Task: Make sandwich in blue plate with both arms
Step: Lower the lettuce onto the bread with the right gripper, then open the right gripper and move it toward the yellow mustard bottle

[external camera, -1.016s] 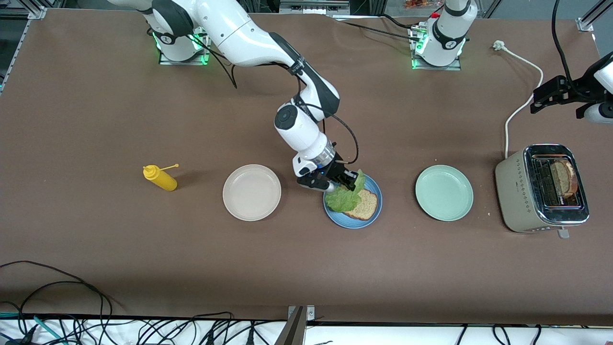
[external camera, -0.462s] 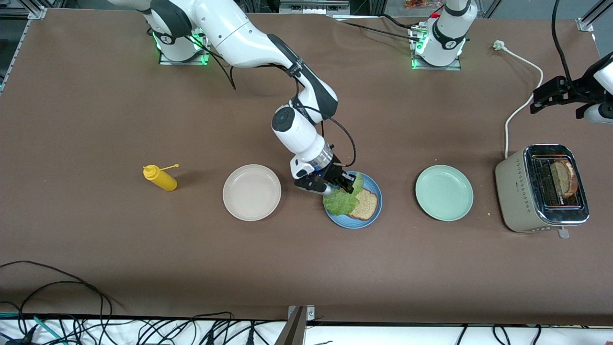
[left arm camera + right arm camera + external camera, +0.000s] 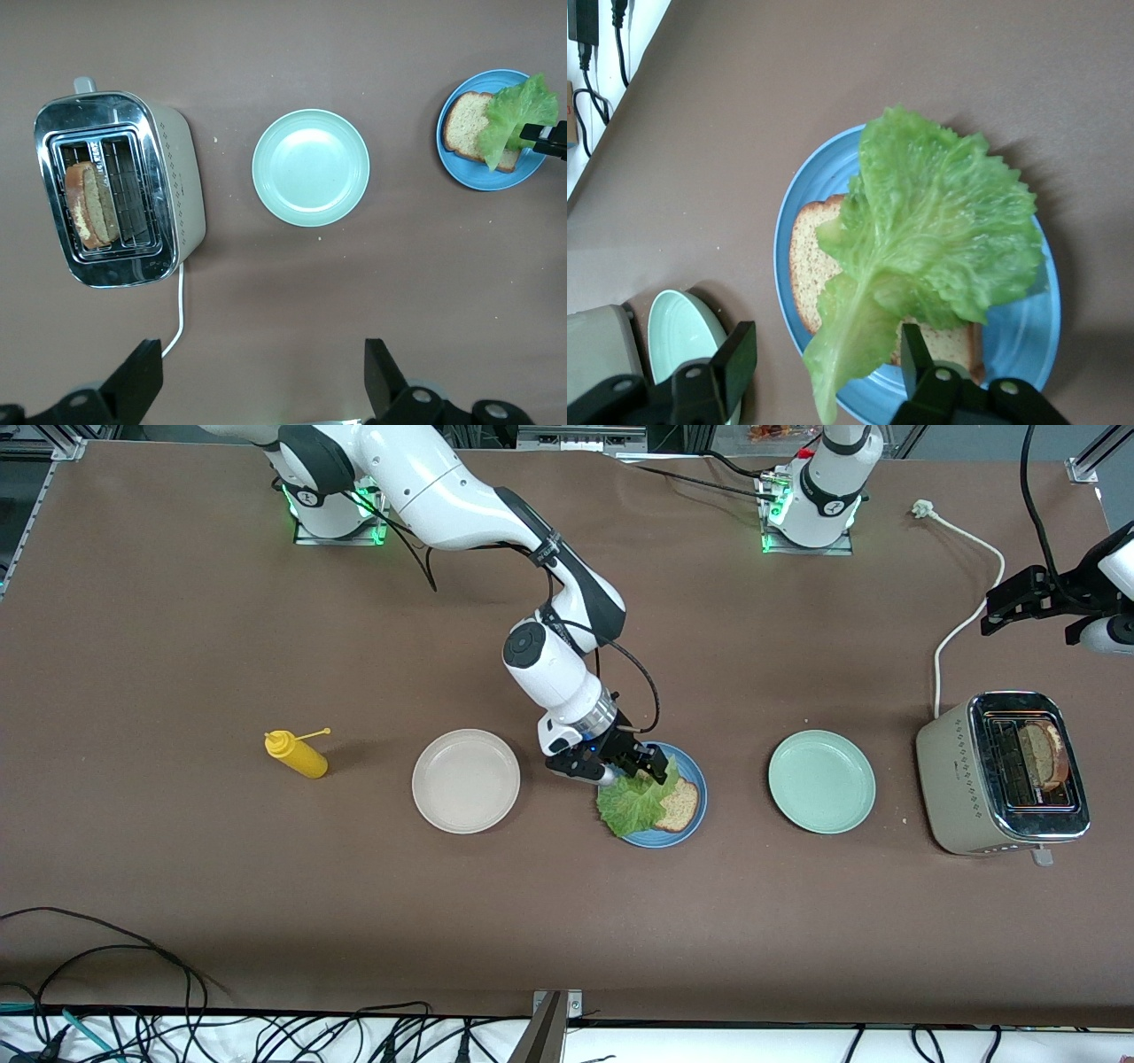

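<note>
The right gripper's [image 3: 633, 766] jaws stand apart over the blue plate's [image 3: 687, 764] edge nearest the bases, the lettuce's [image 3: 631, 804] stem between them, apparently free. Risk: the leaf overhangs the rim and could slide off the bread [image 3: 680, 804]. The left gripper [image 3: 257, 381] waits, jaws apart, above the toaster [image 3: 1003, 772].

A matt brown tabletop [image 3: 177, 646] carries three smooth, matt plastic-looking plates: a blue plate [image 3: 693, 820], a beige plate [image 3: 466, 781] and a mint-green plate [image 3: 821, 781]. On the blue one lie a grainy, porous brown bread slice [image 3: 679, 803] and a crinkled, veined green lettuce leaf [image 3: 633, 804]. The toaster [image 3: 1001, 772] has a mirror-shiny metal top and matt beige sides, the yellow squeeze bottle [image 3: 297, 754] looks like smooth plastic, and the arms' white shells are glossy.
</note>
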Action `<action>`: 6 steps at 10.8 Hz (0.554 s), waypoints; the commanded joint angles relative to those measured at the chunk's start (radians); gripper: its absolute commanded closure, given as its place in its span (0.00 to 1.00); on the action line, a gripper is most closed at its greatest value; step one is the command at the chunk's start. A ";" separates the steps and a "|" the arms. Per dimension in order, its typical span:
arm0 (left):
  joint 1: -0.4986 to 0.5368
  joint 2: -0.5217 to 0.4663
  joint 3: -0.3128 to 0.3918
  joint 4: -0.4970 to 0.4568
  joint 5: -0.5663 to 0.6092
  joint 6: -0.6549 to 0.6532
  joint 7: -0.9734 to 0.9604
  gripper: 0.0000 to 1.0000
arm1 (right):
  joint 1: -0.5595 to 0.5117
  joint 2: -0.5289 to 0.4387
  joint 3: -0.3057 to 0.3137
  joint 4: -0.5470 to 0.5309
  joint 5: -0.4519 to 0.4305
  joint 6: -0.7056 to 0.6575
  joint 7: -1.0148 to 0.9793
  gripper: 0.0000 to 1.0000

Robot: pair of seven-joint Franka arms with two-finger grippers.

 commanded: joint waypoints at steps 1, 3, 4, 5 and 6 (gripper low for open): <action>-0.001 0.009 -0.001 0.021 0.023 -0.003 -0.002 0.00 | -0.036 -0.049 0.005 0.042 0.022 -0.136 0.006 0.21; -0.001 0.009 -0.001 0.021 0.024 -0.003 -0.002 0.00 | -0.071 -0.167 -0.011 0.026 0.014 -0.317 0.006 0.13; -0.001 0.009 -0.001 0.021 0.024 -0.003 -0.002 0.00 | -0.073 -0.222 -0.053 -0.006 0.005 -0.388 0.000 0.04; -0.001 0.009 -0.002 0.021 0.026 -0.003 -0.002 0.00 | -0.073 -0.276 -0.086 -0.036 0.001 -0.452 -0.015 0.00; -0.003 0.007 -0.002 0.021 0.024 -0.003 -0.002 0.00 | -0.073 -0.324 -0.123 -0.056 0.001 -0.537 -0.056 0.00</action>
